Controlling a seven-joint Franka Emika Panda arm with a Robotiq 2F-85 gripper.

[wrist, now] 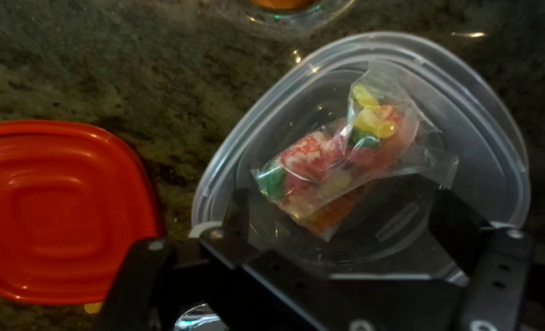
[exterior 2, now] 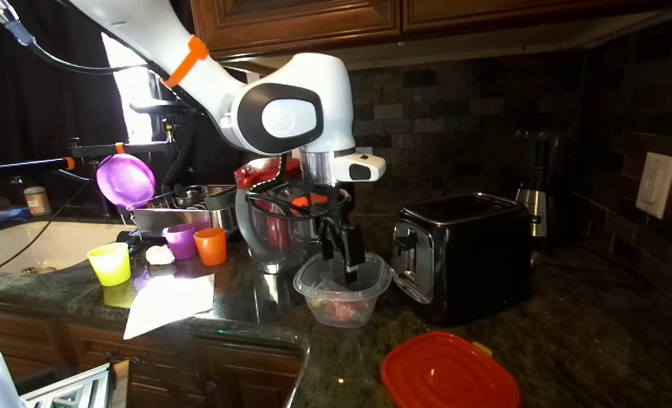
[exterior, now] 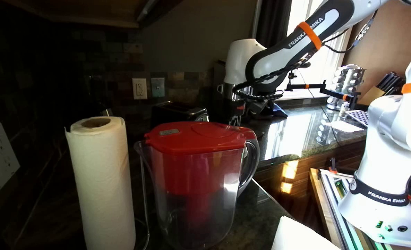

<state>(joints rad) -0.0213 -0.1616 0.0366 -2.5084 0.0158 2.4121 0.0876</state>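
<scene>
White arm (exterior 2: pixel 214 85) with rounded joints (exterior: pixel 385 111), black side panels (exterior 2: pixel 249 122) and orange straps (exterior: pixel 309 34); FRANKA EMIKA (exterior: pixel 297 40) printed along it and again on a black band (exterior: pixel 380 196) round the white base (exterior: pixel 363 218); a black twisted cable (exterior: pixel 278 72); black gripper (wrist: pixel 343 207) with flat bars (wrist: pixel 500 273) and silvery screws (wrist: pixel 513 233)

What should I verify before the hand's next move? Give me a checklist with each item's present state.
1. Hand open: ok, its jaws stand wide apart.
2. Clear container uncovered: ok, the red lid lies apart from it on the counter.
3. Wrapped contents visible from above: ok, they show through the open top.
4. Contents gripped: not ok, nothing is held.
5. Fingertips clear of the container's wall: cannot tell; their depth is unclear.
6. Gap between container and toaster: cannot tell; they stand close, and contact is unclear.
</scene>
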